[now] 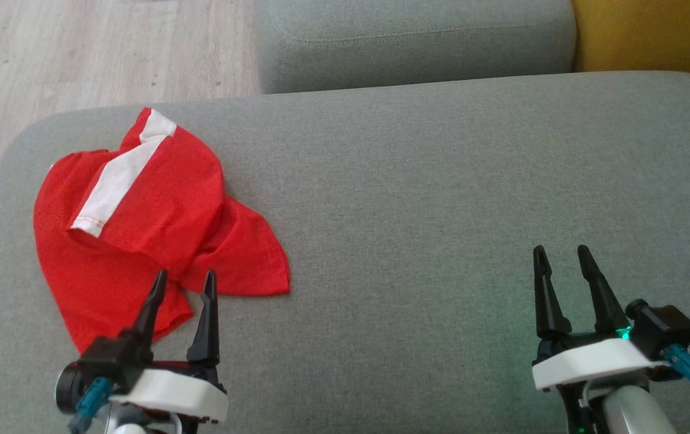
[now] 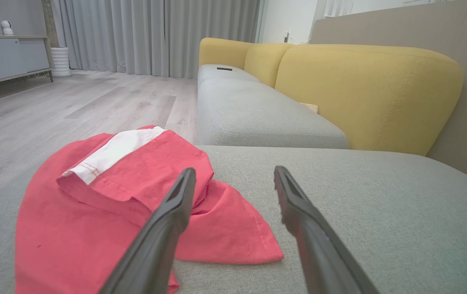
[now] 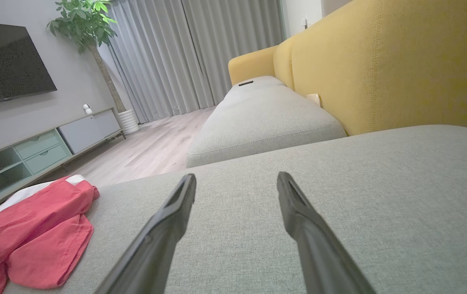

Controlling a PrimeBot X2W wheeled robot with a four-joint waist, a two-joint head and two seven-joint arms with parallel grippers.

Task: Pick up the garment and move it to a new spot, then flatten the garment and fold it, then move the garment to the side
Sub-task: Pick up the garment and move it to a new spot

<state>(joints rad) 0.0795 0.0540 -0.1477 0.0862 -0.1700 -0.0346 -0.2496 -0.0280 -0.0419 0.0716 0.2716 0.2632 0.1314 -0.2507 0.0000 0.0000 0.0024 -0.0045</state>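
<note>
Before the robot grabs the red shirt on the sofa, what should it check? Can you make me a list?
1. The left claw is open: ok, its fingers stand apart.
2. The right claw is open and empty: ok.
3. The left claw is close to the red garment: ok, its tips are at the garment's near edge.
4. The left claw is touching the cloth: cannot tell.
5. The garment lies flat: not ok, it is crumpled, with the white-striped part folded over.
6. The grey cushion has room for a new spot: ok, bare fabric lies ahead of the right claw.
</note>
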